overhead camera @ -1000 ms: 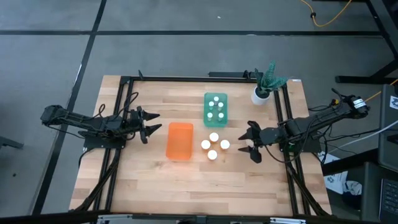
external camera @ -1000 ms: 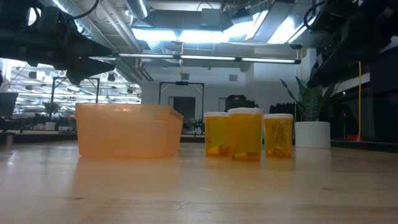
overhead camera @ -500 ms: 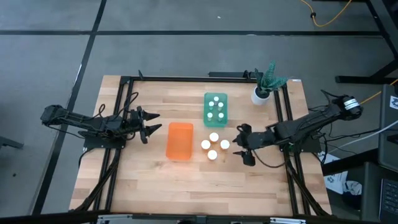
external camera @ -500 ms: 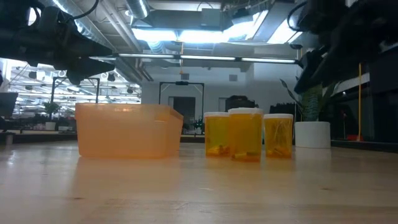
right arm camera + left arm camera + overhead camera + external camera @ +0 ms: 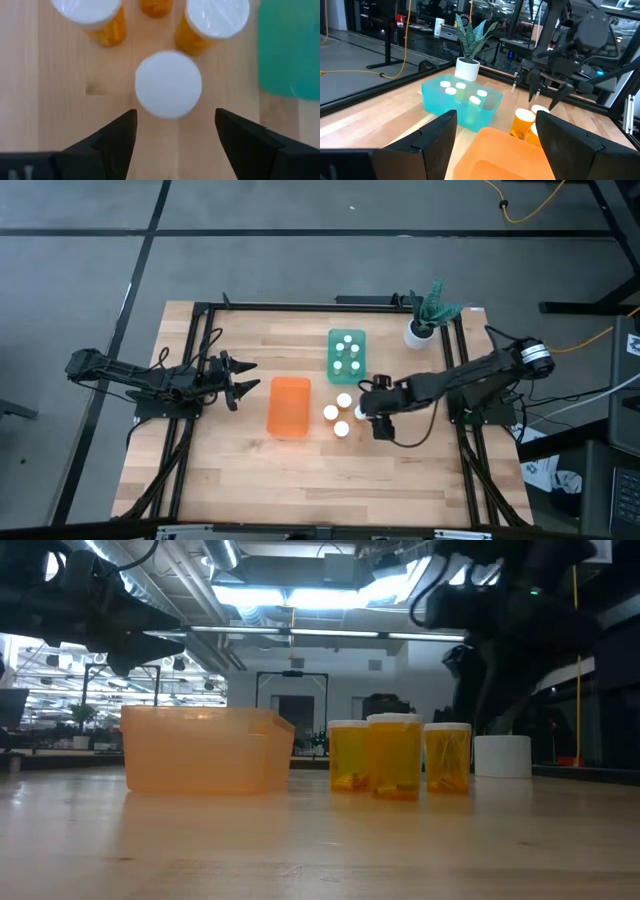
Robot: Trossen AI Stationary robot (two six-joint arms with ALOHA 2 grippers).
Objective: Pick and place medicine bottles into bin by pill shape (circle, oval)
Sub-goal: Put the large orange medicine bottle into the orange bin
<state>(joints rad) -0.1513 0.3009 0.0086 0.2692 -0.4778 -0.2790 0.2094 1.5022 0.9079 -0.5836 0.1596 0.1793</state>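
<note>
Four orange medicine bottles with white caps stand in a group on the table, and the rightmost one, whose cap shows in the right wrist view. My right gripper is open and points down over this rightmost bottle, with its fingers on either side of the cap and above it. Several more bottles stand in the teal bin. The orange bin holds none that I can see. My left gripper is open and waits left of the orange bin.
A white pot with a plant stands at the far right corner, behind my right arm. Black rails run along the table's left and right sides. Bare wood lies near the front edge.
My right gripper has moved toward the table's left edge, from beside the right rail to over the rightmost bottle of the group, and stays open. The bottles and bins have not moved.
</note>
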